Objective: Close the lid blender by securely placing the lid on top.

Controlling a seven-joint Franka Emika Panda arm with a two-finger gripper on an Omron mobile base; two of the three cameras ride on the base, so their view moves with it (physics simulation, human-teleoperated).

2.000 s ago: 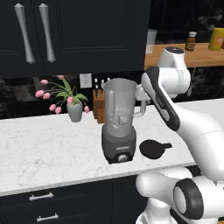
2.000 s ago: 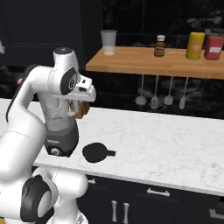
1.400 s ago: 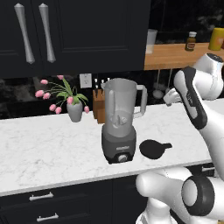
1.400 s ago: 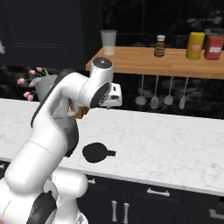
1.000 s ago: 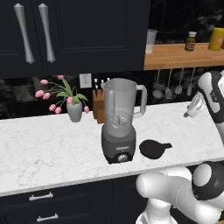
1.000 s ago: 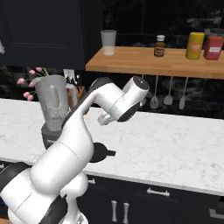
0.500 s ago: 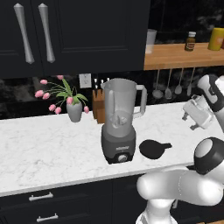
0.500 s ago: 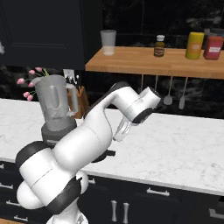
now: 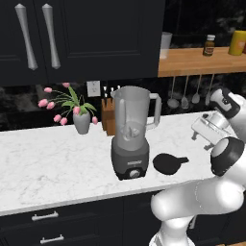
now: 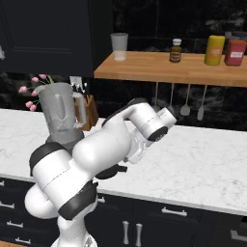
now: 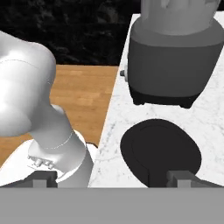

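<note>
The blender [image 9: 131,139] stands on the white marble counter, a translucent grey jar with its top uncovered, on a dark base with a small front knob. The black round lid [image 9: 167,163] lies flat on the counter just right of the base, its tab pointing right. My gripper [image 9: 202,136] hovers right of the lid and above it, tilted down. In the hand view the lid [image 11: 160,151] lies close ahead, the blender base [image 11: 173,64] beyond it, and my gripper [image 11: 113,179] is open with nothing between its widely spread fingertips. My arm hides most of the lid [image 10: 115,171] in the right base view.
A vase of pink tulips [image 9: 79,119] and a wooden knife block [image 9: 108,118] stand behind the blender on its left. A wooden shelf [image 9: 206,60] with bottles and a glass [image 10: 119,46] hangs above, with utensils [image 9: 184,98] hanging under it. The counter's front edge lies near the lid.
My arm has swung from beside the blender jar out to the right, and the hand has turned down toward the lid. Blender and lid have not moved.
</note>
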